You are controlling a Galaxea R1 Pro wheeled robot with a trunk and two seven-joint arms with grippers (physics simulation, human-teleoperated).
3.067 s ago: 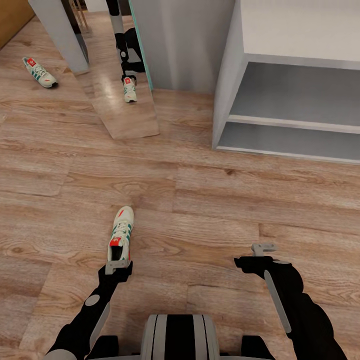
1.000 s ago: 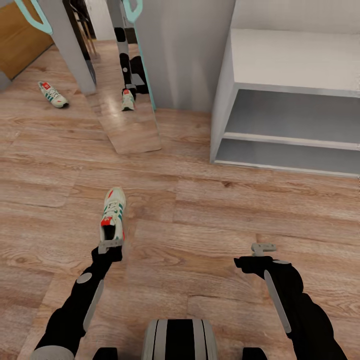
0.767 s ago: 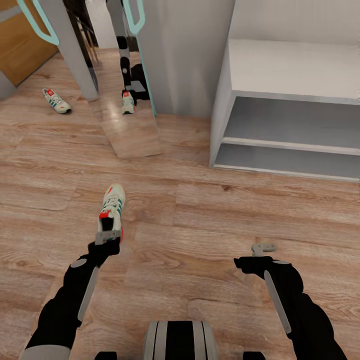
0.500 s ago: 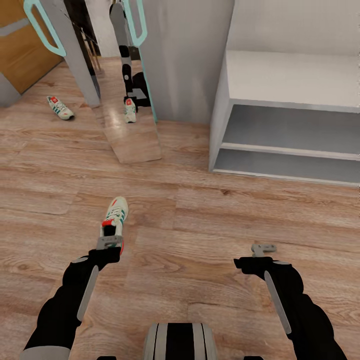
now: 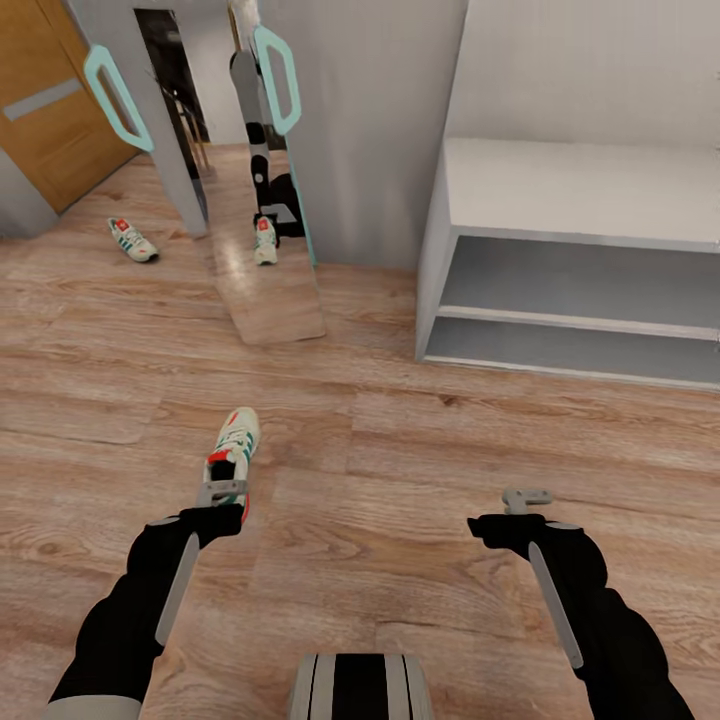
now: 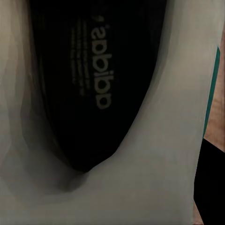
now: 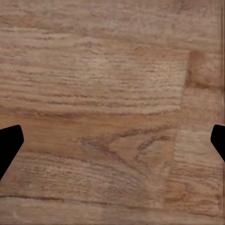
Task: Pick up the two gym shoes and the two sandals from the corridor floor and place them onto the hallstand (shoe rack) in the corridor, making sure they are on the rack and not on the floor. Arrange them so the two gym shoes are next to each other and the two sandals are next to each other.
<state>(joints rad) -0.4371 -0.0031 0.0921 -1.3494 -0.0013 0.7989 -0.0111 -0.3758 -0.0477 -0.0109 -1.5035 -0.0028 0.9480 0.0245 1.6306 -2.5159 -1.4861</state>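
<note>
Jaws of the left gripper (image 5: 222, 492) are clamped on the heel of a gym shoe (image 5: 235, 447), its toe pointing away from the robot; the left wrist view looks straight into the shoe (image 6: 154, 154), showing its dark insole with pale lettering and the cream lining around it. Whether the sole touches the corridor floor (image 5: 400, 480) cannot be told. Jaws of the right gripper (image 5: 527, 496) stand wide with nothing between them, and in the right wrist view the two dark fingertips (image 7: 9, 140) sit at the edges over bare planks. Farther off, the second gym shoe (image 5: 133, 240) lies on the floor near a wooden door (image 5: 60, 110), well apart from the first. A mirror (image 5: 255, 190) with turquoise trim reflects the robot and the shoe. To the right stands the hallstand (image 5: 560, 190), pale grey, with low shelves under a wide top.
</note>
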